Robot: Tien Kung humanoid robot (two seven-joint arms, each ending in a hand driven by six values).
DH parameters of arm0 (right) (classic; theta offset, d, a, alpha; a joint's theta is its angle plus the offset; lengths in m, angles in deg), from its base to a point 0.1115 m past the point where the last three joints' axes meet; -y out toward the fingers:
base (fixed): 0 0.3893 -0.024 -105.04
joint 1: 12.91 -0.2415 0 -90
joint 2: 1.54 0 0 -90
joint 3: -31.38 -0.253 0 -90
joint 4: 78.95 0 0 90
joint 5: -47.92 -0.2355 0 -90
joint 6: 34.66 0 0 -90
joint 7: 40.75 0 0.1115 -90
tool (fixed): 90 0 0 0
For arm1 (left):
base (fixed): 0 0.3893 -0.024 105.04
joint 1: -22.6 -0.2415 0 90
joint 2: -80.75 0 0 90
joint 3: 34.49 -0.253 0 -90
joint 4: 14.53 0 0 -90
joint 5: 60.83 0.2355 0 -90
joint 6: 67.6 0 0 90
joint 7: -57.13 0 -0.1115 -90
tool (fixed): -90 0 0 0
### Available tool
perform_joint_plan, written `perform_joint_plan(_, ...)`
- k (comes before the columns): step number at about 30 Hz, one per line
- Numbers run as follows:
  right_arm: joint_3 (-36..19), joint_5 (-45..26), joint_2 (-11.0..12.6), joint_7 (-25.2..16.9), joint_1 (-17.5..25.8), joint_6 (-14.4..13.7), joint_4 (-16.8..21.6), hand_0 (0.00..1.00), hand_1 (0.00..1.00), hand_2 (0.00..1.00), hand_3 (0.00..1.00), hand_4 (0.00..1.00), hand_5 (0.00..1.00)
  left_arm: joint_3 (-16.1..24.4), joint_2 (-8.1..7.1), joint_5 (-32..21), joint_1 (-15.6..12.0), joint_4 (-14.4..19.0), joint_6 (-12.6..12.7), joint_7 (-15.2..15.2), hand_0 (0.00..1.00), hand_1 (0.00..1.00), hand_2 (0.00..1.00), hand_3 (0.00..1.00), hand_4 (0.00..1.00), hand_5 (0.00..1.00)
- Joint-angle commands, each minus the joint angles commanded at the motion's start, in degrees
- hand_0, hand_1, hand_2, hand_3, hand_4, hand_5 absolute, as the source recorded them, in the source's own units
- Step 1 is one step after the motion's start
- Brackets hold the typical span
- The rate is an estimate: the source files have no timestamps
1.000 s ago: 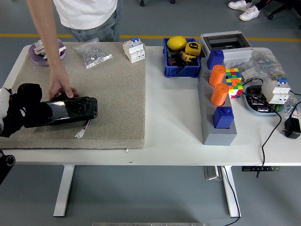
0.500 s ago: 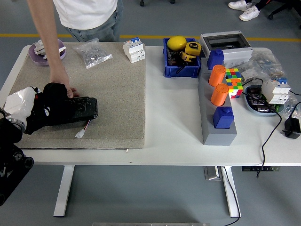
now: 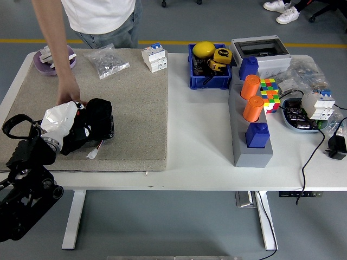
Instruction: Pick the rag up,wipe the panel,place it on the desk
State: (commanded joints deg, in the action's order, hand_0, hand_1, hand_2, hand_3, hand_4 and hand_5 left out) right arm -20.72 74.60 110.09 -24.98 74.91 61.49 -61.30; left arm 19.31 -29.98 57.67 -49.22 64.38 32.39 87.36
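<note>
- We see a white table [image 3: 206,162] on a grey floor, its left half under a beige mat [image 3: 135,108].
- A person [image 3: 97,16] stands at the far side, one hand [image 3: 69,97] resting on the black panel's [image 3: 107,125] far edge.
- Our left hand [image 3: 87,127] lies across the panel's top, fingers curled over what looks like the dark rag, though we cannot tell it apart from the hand.
- Behind the wrist sits a white crumpled cover [image 3: 58,120].
</note>
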Motion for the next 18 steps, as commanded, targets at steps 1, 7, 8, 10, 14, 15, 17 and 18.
perform_joint_plan(1, 0.0, 0.0, 0.0, 0.0, 0.0, 0.0, 0.0, 0.781, 0.721, 0.727, 0.680, 0.993, 0.721, -0.3, 0.07, 0.0, 0.2, 0.1, 0.0, 0.0, 0.224, 0.160, 0.503, 0.479, 0.157, 0.002)
perform_joint_plan(7, 0.2, -0.1, 0.0, 0.0, -0.1, 0.0, 0.0, 0.781, 0.722, 0.728, 0.681, 0.995, 0.721, -3.6, 0.97, -0.2, 1.8, 0.8, -0.2, 0.6, 0.224, 0.160, 0.503, 0.479, 0.159, 0.002)
perform_joint_plan(8, 0.2, -0.1, 0.1, 0.0, -0.1, 0.0, 0.0, 0.781, 0.722, 0.728, 0.681, 0.996, 0.721, -4.0, 1.12, -0.2, 2.1, 0.9, -0.3, 0.6, 0.224, 0.161, 0.503, 0.480, 0.161, 0.002)
perform_joint_plan(10, 0.3, -0.2, 0.1, 0.0, -0.1, 0.0, 0.0, 0.781, 0.722, 0.728, 0.681, 0.996, 0.721, -4.9, 1.24, -0.4, 2.5, 1.2, -0.3, 0.8, 0.224, 0.161, 0.503, 0.480, 0.161, 0.002)
perform_joint_plan(14, 0.3, -0.3, 0.1, 0.0, -0.1, 0.0, 0.0, 0.781, 0.721, 0.727, 0.682, 0.998, 0.722, -5.9, 1.23, -0.5, 2.7, 1.9, -0.4, 1.0, 0.224, 0.162, 0.504, 0.482, 0.168, 0.002)
perform_joint_plan(15, 0.4, -0.3, 0.1, 0.0, 0.0, 0.1, 0.0, 0.781, 0.721, 0.727, 0.682, 0.998, 0.722, -6.1, 1.22, -0.5, 2.7, 2.1, -0.4, 1.1, 0.224, 0.162, 0.504, 0.482, 0.168, 0.002)
perform_joint_plan(17, 0.5, -0.4, 0.1, 0.0, 0.0, 0.1, -0.1, 0.781, 0.721, 0.727, 0.682, 0.998, 0.722, -6.3, 1.24, -0.6, 2.8, 2.5, -0.3, 1.1, 0.224, 0.162, 0.504, 0.482, 0.168, 0.002)
perform_joint_plan(18, 0.6, -0.5, 0.1, 0.0, 0.0, 0.1, -0.1, 0.781, 0.721, 0.727, 0.682, 0.998, 0.722, -6.3, 1.27, -0.5, 2.8, 2.5, -0.3, 1.2, 0.224, 0.162, 0.504, 0.482, 0.168, 0.002)
